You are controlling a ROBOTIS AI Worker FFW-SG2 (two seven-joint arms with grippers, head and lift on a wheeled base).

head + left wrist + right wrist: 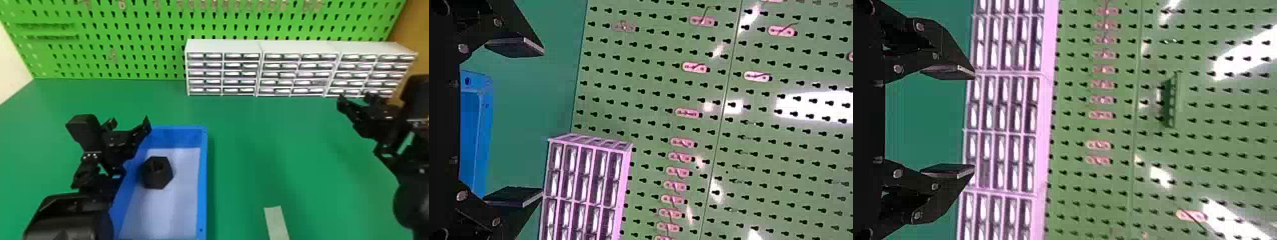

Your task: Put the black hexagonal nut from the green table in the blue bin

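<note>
The black hexagonal nut [156, 173] lies inside the blue bin [203, 178], against its left wall on the pale bottom. My left gripper [129, 123] is above the bin's far left corner, beyond and to the left of the nut. In the left wrist view the left gripper [539, 122] is open, its fingers wide apart with nothing between them. Over the right side of the green table [274, 153] is my right gripper [356, 100]. The right wrist view has the right gripper [973, 122] open and holding nothing.
White drawer cabinets [261, 68] stand along the table's back edge, before a green pegboard [127, 41]. A pale strip [276, 223] lies on the table to the right of the bin, at the near edge of the head view.
</note>
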